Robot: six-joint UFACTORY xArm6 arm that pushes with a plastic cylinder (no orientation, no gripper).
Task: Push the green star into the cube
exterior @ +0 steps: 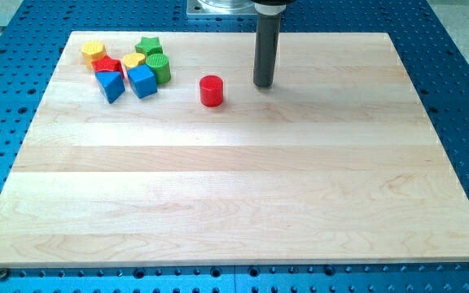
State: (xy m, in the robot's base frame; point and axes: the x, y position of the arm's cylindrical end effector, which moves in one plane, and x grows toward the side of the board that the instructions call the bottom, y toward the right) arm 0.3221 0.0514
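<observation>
My tip [263, 84] touches nothing. The green star [148, 45], at ten o'clock, looks light and slippery; I'd push its far point toward the blue cube [142, 81].

We see the scene brightly and evenly lit, with no dim corners. The pale wooden table [243, 179] shows a soft sheen below our tip [263, 84], without harsh glare. Our tip casts only a faint, short shadow at its base, suggesting diffuse light from above. To the tip's left, the red cylinder [212, 90] leaves a small soft shadow beneath it, and the cluster farther left does likewise. Focus is sharp across the table; wood grain reads clearly. The table's edges look slightly bowed, and the rod is cropped at the view's top.
</observation>
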